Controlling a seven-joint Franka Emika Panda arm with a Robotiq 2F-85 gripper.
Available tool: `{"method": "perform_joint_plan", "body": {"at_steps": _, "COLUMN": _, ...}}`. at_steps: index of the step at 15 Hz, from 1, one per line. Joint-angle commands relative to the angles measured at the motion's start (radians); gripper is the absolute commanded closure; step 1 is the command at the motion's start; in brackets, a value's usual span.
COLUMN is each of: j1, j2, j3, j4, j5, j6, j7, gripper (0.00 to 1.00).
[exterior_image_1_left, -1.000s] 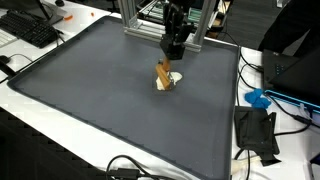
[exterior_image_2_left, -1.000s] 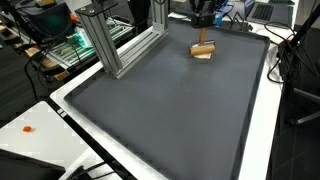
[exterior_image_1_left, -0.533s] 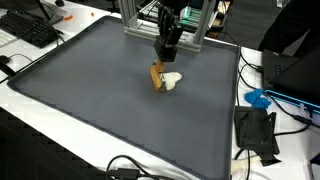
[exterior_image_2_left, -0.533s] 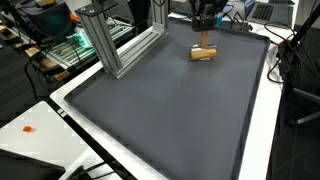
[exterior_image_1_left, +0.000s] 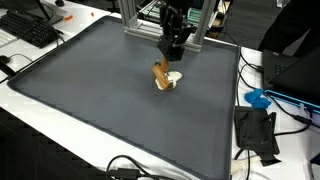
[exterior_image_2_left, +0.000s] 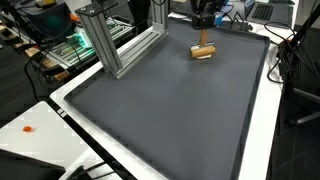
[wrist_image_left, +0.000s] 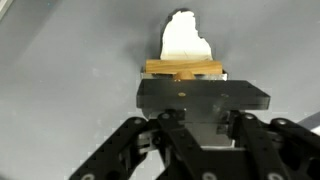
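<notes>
The claw (exterior_image_1_left: 169, 57) hung over the far part of the dark mat (exterior_image_1_left: 90, 95), just near of the metal frame (exterior_image_1_left: 140, 22), and its jaws appeared clamped on the handle of a wooden roller (exterior_image_1_left: 162, 72). In that exterior view the roller slanted down and to the left from the fingertips, with its lower end at or just above the mat; contact could not be made out. A white scrap (exterior_image_1_left: 174, 80) lay on the mat just right of the roller's lower end, touching it or nearly so. In an exterior view from another side, the roller (exterior_image_2_left: 203, 50) sat directly below the claw (exterior_image_2_left: 205, 36), near the mat's far edge and well right of the frame (exterior_image_2_left: 120, 45). In the wrist view the roller (wrist_image_left: 183, 69) lay crosswise right against the claw (wrist_image_left: 201, 95), and the scrap (wrist_image_left: 184, 40) showed just beyond it. A keyboard (exterior_image_1_left: 35, 30) rested off the mat at the far left.
</notes>
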Motion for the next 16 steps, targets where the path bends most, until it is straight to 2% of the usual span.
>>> {"method": "perform_joint_plan", "body": {"at_steps": 1, "j1": 0.003, "j2": 0.046, "j3": 0.031, "j4": -0.003, "j5": 0.056, "j6": -0.041, "j7": -0.090, "gripper": 0.78}}
{"method": "perform_joint_plan", "body": {"at_steps": 5, "j1": 0.009, "j2": 0.052, "j3": 0.046, "j4": 0.001, "j5": 0.065, "j6": -0.077, "j7": -0.165, "gripper": 0.78}}
{"method": "perform_joint_plan", "body": {"at_steps": 16, "j1": 0.034, "j2": 0.056, "j3": 0.075, "j4": 0.005, "j5": 0.073, "j6": -0.158, "j7": -0.252, "gripper": 0.78}}
